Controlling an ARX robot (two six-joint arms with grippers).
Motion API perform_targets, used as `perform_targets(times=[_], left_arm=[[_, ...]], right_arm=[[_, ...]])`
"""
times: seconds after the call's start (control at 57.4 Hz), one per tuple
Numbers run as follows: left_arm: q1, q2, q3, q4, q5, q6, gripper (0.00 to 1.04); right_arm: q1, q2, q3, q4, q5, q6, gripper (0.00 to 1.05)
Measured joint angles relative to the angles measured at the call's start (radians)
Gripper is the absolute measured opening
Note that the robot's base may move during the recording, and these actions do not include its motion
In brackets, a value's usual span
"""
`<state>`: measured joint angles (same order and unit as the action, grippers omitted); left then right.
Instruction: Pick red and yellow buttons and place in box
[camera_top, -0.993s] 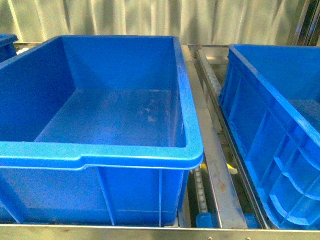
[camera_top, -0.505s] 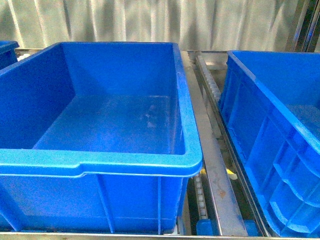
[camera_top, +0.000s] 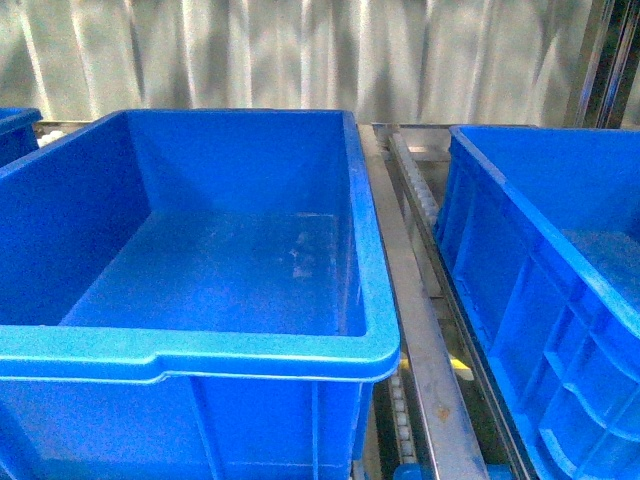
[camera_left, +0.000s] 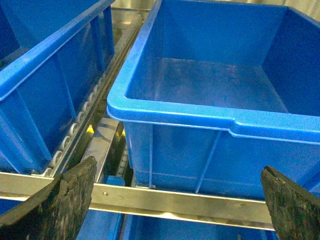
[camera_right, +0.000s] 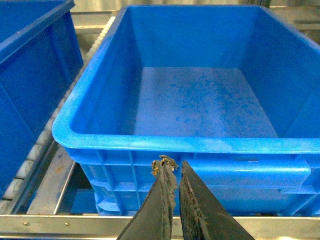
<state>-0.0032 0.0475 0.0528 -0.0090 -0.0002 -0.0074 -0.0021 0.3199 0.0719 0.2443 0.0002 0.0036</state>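
Blue plastic dominates the front view. A large open bin (camera_top: 200, 270) sits on a metal roller rack (camera_top: 415, 300), its floor bare; a second bin (camera_top: 540, 290) stands just beside it across the rail, and the corner of a third (camera_top: 15, 130) shows at the far left edge. Roller tracks between the bins suggest that the rack is a flow shelf and that the bins rest on it so they can slide. Neither arm appears in this view. No red or yellow buttons are visible here.

Left wrist view: the left gripper (camera_left: 175, 200) has its fingers (camera_left: 60, 200) spread wide apart, with nothing between them. It hangs in front of the near wall of a bin, outside the rim, above the rack's front crossbar (camera_left: 165, 202). The wide spread suits an approach to a pick, but no target shows.

Right wrist view: the right gripper (camera_right: 172, 172) has its fingers (camera_right: 162, 195) pressed nearly together, with only a thin gap and nothing held. Frayed material clings to one fingertip. It points at the near wall of a bare-floored bin, below the rim.

Judgement: the buttons lie outside all three views, so their location cannot be told, and the task has yet to start. The next step is to find them; which bin is the target box cannot be told.
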Motion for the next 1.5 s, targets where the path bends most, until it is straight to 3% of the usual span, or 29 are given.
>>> perform_targets(times=[0.557,0.697,1.027,1.184,1.289,1.498], left_arm=[[0.0,0.0,0.0,0.0,0.0,0.0,0.97],[0.0,0.0,0.0,0.0,0.0,0.0,0.97],[0.0,0.0,0.0,0.0,0.0,0.0,0.97],[0.0,0.0,0.0,0.0,0.0,0.0,0.97],[0.0,0.0,0.0,0.0,0.0,0.0,0.97],[0.0,0.0,0.0,0.0,0.0,0.0,0.97]], right_arm=[[0.0,-0.137,-0.045,-0.06,0.001,0.0,0.04],[0.001,-0.283,-0.045,-0.233,0.0,0.0,0.04],[0.001,-0.316,-0.045,-0.243,0.0,0.0,0.04],[0.001,-0.315,-0.045,-0.243,0.0,-0.001,0.28],[0.001,-0.315,-0.045,-0.243,0.0,-0.001,0.53],[0.001,-0.315,-0.045,-0.243,0.0,-0.001,0.88]])
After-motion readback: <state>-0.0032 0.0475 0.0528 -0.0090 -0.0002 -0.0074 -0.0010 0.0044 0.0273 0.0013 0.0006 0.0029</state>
